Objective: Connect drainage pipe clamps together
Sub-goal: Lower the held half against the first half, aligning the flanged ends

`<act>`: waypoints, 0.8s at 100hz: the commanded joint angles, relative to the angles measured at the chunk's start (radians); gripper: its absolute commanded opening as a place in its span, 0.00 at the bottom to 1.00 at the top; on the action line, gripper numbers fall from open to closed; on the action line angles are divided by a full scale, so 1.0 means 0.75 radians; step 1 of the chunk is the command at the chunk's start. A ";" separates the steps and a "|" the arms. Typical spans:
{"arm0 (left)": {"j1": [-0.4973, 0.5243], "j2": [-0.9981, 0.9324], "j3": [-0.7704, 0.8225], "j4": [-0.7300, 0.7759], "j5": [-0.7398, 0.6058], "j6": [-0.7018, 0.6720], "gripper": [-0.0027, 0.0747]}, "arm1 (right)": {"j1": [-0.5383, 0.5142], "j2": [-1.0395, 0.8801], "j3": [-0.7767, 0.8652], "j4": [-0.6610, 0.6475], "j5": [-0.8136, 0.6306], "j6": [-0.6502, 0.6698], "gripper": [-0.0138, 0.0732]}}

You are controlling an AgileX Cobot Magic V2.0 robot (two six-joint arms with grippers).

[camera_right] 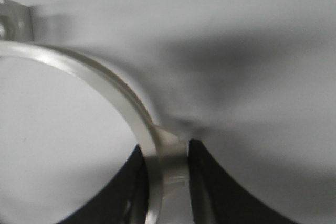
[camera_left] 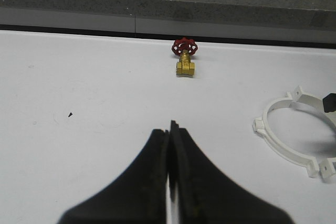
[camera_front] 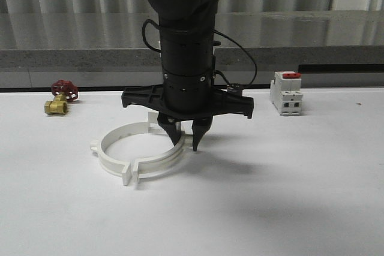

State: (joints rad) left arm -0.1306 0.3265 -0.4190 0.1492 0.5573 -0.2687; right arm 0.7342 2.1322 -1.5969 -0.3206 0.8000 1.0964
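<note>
blurred clamps (camera_right: 157, 145) sit between right gripper (camera_right: 167, 182) tips.

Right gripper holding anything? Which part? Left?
The right gripper straddles the band of the drainage pipe clamps on the ring's right side, one finger inside, one outside. The left gripper is shut on nothing.

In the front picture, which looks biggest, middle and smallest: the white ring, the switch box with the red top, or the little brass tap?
1. White ring of drainage pipe clamps, clearly widest.
2. Switch box.
3. Brass tap.
The box and tap sit farther back, so they may look somewhat smaller than they are.
</note>
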 commanded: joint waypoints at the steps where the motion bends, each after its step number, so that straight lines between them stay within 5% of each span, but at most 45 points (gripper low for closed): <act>1: 0.001 0.007 -0.036 0.004 -0.102 -0.003 0.01 | 0.000 -0.079 -0.043 -0.029 -0.037 0.008 0.27; 80: 0.001 0.007 -0.036 0.004 -0.102 -0.003 0.01 | 0.000 -0.078 -0.041 -0.029 -0.051 0.042 0.27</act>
State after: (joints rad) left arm -0.1306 0.3265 -0.4190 0.1492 0.5573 -0.2687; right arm 0.7342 2.1322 -1.5969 -0.3206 0.7826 1.1295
